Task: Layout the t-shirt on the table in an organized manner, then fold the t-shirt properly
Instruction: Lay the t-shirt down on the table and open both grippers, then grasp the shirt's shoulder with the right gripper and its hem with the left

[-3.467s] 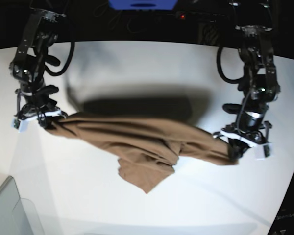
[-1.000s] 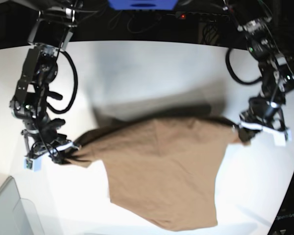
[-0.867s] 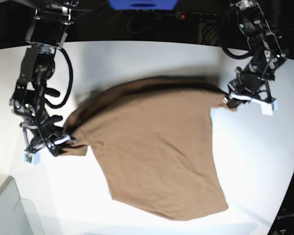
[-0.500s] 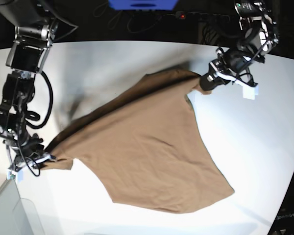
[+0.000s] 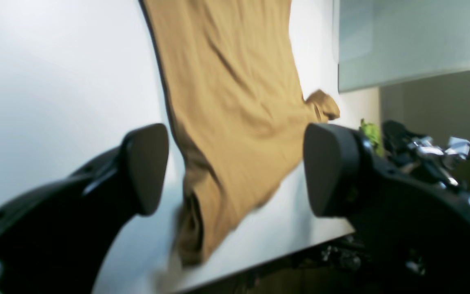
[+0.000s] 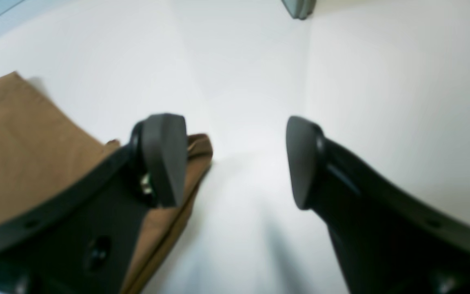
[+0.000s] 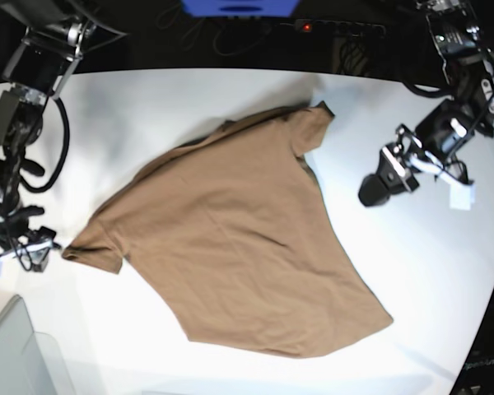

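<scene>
The tan-brown t-shirt (image 7: 239,239) lies spread flat and diagonal on the white table (image 7: 428,280). One sleeve points to the far middle and the other to the left edge. My left gripper (image 7: 377,188) is open and empty, off the shirt to its right. In the left wrist view its jaws (image 5: 235,171) stand wide apart with the shirt (image 5: 227,81) below and beyond them. My right gripper (image 7: 29,253) is open and empty just left of the left sleeve. In the right wrist view (image 6: 233,161) the sleeve (image 6: 23,143) lies beside one finger. No tag shows.
A grey translucent bin (image 7: 16,354) stands at the table's front left corner, close to my right gripper; it also shows in the left wrist view (image 5: 402,36). Cables and dark equipment lie beyond the table's far edge.
Both grippers let go of the shirt after swinging it out. It now lies flat on the table. My left arm has drawn back to the right, and my right gripper hovers beside the sleeve.
</scene>
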